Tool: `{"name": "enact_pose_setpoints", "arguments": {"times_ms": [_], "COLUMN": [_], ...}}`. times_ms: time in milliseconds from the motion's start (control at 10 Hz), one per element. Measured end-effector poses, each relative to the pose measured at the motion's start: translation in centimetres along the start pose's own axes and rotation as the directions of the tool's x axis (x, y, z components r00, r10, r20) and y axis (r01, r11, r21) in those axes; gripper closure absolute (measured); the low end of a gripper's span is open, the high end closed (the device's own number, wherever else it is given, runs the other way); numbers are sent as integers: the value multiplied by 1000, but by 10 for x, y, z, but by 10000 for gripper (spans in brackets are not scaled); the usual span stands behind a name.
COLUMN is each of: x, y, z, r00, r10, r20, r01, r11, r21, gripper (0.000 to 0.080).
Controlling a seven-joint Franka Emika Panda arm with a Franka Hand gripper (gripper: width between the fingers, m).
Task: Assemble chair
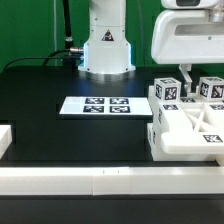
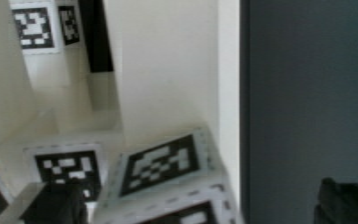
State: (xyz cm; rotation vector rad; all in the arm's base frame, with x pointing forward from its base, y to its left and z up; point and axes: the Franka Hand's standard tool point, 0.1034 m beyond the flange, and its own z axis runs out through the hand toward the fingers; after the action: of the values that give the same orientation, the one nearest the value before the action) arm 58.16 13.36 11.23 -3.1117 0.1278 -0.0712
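Nearest the onlooker, a long plain white rail (image 1: pixel 100 180) runs along the front edge of the black matte surface (image 1: pixel 60 125); a short white block (image 1: pixel 5 140) sits at the exterior view's left end.

Behind the rail, at the exterior view's right, stands the chair (image 1: pixel 190 125), put together: a chunky white plastic panel with raised ribs, its corner close against the rail, and behind it blocks bearing black-and-white square tags, grouped close together.

Above these blocks hangs the gripper (image 1: pixel 186 78), its thin dark fingers (image 1: pixel 183 74) pointing down, spread wide and holding nothing. In the wrist view the two dark fingers (image 2: pixel 55 203) frame tagged white faces of the chair (image 2: pixel 158 165) close below.

Toward the middle lies the marker board (image 1: pixel 95 104), thin, flat and white, its right end close beside the chair. Bare black surface stretches to the exterior view's left. Farthest back rises the arm's white base (image 1: pixel 106 48).
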Motion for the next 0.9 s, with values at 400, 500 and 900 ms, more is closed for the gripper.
{"name": "enact_pose_setpoints", "arguments": {"times_ms": [400, 500, 900], "x": [0, 0, 2], "y": [1, 1, 7], "z": [0, 0, 0], "r00": [1000, 1000, 999], "r10": [0, 0, 44], "r20": [0, 0, 1], "r01": [0, 0, -44], "r11": [1000, 1000, 999], "r21": [0, 0, 7], "gripper": [430, 531, 531]}}
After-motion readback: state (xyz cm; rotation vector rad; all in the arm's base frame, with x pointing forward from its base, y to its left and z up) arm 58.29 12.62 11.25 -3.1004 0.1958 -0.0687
